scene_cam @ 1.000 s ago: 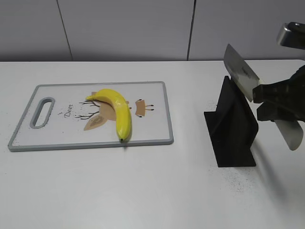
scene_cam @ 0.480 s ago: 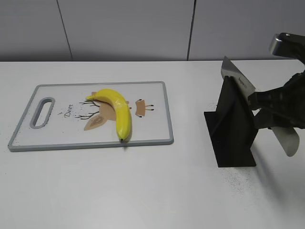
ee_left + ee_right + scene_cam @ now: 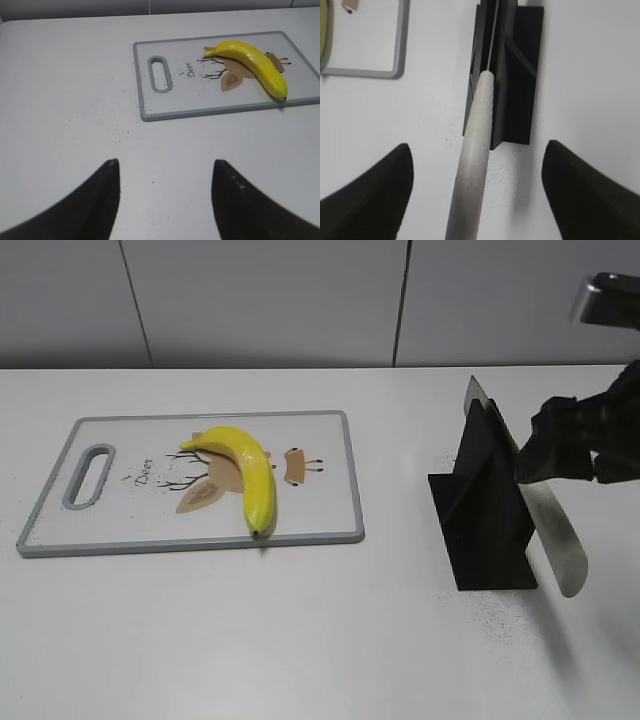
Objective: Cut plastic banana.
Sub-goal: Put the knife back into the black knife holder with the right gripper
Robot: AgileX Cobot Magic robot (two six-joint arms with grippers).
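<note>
The plastic banana (image 3: 250, 475) lies whole on the white cutting board (image 3: 110, 520), dark tip towards the front edge; it also shows in the left wrist view (image 3: 255, 62). A knife with a pale handle (image 3: 558, 540) rests slanted in a black holder (image 3: 490, 510), blade tip up. My right gripper (image 3: 575, 445) is over the handle. In the right wrist view its jaws (image 3: 477, 145) stand wide apart with the handle (image 3: 472, 165) between them, touching neither finger. My left gripper (image 3: 165, 162) is open and empty over bare table, short of the board (image 3: 200, 107).
The board has a grey rim, a handle slot (image 3: 88, 475) at its left end and a deer print. Dark specks lie on the white table around the holder (image 3: 515, 75). A grey panelled wall runs behind the table.
The knife has tipped: its handle has swung down and left towards the holder and the blade tip has dropped. My right gripper has shifted slightly up. Banana and board are unmoved.
</note>
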